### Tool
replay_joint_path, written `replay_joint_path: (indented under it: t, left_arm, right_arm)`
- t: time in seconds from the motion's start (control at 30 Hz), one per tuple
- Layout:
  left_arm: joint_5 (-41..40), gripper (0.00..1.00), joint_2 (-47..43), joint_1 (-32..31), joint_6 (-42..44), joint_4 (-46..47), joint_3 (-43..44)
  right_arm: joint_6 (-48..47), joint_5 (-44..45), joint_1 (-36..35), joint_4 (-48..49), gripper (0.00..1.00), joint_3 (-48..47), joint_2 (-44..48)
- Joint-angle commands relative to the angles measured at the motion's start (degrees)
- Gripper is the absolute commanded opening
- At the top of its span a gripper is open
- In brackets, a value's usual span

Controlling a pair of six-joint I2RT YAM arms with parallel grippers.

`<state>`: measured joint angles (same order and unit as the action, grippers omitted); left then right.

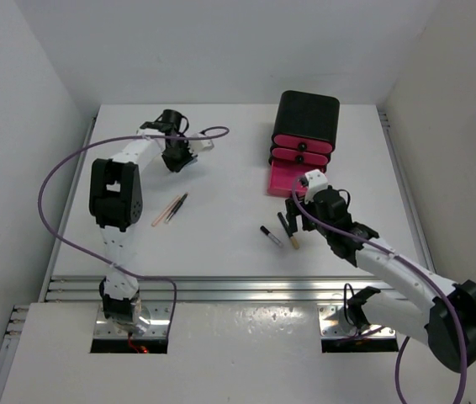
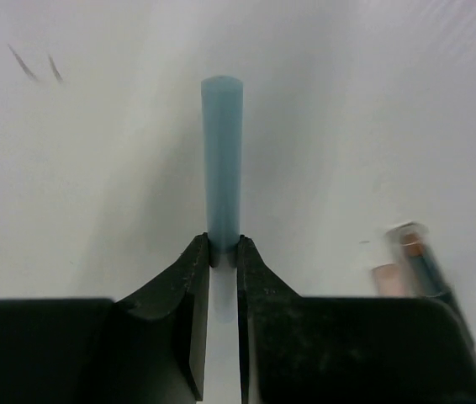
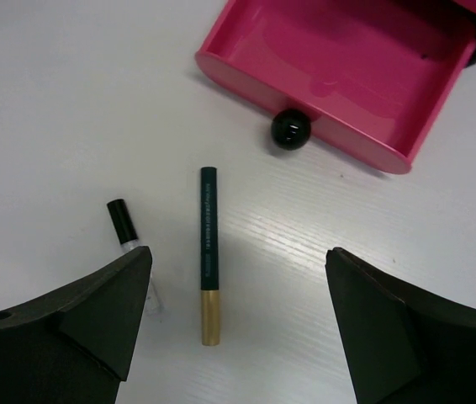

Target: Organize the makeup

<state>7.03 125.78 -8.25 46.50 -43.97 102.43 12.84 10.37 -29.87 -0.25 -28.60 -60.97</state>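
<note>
Left wrist: left tool (image 2: 223, 252) is clamped on the near end of the pale blue stick (image 2: 223, 160), which points straight out to 12 o'clock above the white counter (image 2: 347, 126). Can't tell if its far end touches the counter. At 4 o'clock there's a small clear-capped item (image 2: 408, 257), orange-pink inside. Its lower part is cut off by the tool body, so I can't identify it. Two blurred dark streaks at 10 o'clock are too faint to name.

Top external: the left arm is at 11 o'clock on the counter, and I can't make out the blue stick from here. A pink stick (image 1: 165, 212) and a dark stick (image 1: 177, 206) lie side by side at 9 o'clock, apart from the tool. The black box (image 1: 305, 118) is at 1 o'clock with its bottom pink drawer (image 1: 284, 178) pulled out.

Right wrist: right tool (image 3: 238, 278) has its jaws wide apart and grips nothing. The gold-tipped black stick (image 3: 208, 252) lies on the counter between the fingers, touching neither. A black-capped clear stick (image 3: 129, 236) is at its 9 o'clock, middle partly hidden behind a finger. The open drawer is at 1 o'clock with its black knob (image 3: 290, 129) facing the tool. Its far corner is cut off by the frame edge.
</note>
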Motion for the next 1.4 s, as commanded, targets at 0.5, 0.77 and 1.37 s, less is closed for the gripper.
replay_joint_path:
  t: [0.5,0.77,1.37]
  left_arm:
    - [9.14,0.00,1.39,-32.88,2.37,14.96,17.09]
    - [4.06,0.00,7.99,-36.13,4.48,24.53,16.57]
    - [-2.10,0.64,4.57,-37.36,-0.62,25.51,17.71]
  right_arm:
    - [6.68,0.44,12.38,-10.03,0.88,12.17,19.21]
    - [1.14,0.53,12.55,-14.51,0.88,11.99,24.49]
    - [-4.84,-15.90,12.55,-8.11,0.67,7.51,10.97]
